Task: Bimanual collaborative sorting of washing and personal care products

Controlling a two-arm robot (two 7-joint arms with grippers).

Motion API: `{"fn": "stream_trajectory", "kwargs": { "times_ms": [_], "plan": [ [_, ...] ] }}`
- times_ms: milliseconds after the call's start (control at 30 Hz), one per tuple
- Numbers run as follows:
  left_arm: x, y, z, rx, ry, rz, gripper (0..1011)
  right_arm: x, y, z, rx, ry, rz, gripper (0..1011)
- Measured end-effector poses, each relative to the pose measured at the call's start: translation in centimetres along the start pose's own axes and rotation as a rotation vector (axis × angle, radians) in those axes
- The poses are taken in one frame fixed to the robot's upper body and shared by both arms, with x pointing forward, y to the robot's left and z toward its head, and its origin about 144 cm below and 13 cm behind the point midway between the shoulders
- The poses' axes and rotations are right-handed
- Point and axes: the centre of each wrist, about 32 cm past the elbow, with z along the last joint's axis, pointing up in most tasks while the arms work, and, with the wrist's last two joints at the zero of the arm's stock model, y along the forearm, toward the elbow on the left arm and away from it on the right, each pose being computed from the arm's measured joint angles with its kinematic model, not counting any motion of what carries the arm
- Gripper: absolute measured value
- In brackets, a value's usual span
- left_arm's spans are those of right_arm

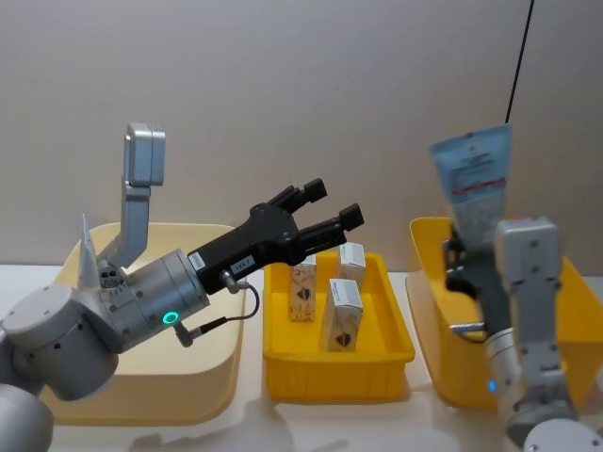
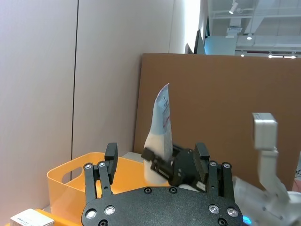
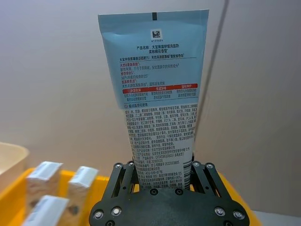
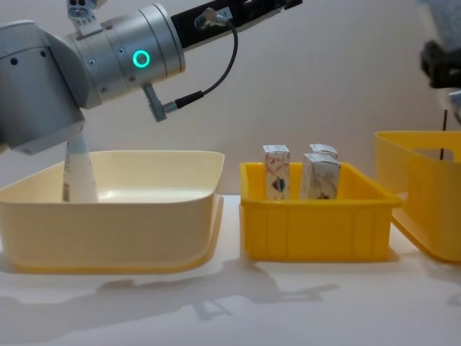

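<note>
Aloft, the left gripper (image 1: 332, 202) is held open and empty over the middle bin (image 1: 330, 377), aimed rightward at the tube (image 1: 474, 184), which is clamped upright, crimped end up, by the right gripper (image 1: 469, 254) above the right-hand bin (image 1: 424, 235).

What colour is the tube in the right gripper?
The tube is pale blue above, white below, with a red band; clearest in the right wrist view.

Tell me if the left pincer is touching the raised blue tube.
Apart. The head view shows bare wall between the open left pincer and the tube, which the right pincer clamps.
</note>
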Motion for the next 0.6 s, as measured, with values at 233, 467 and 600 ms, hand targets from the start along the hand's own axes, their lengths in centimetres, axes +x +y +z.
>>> {"fn": "stream_trajectory", "kwargs": {
  "times_ms": [233, 467, 600],
  "plan": [
    [0.0, 0.0, 0.0, 0.0, 0.0, 0.0, 1002, 1.8, 1.2, -0.6, -0.022, -0.003, -0.103, 475],
    [0.0, 0.0, 0.0, 0.0, 0.0, 0.0, 1003, 3.2, 2.1, -1.1, -0.082, -0.005, -0.18, 475],
    [0.0, 0.0, 0.0, 0.0, 0.0, 0.0, 1003, 3.7, 2.3, -1.2, -0.119, 0.0, -0.198, 475]
  ]
}}
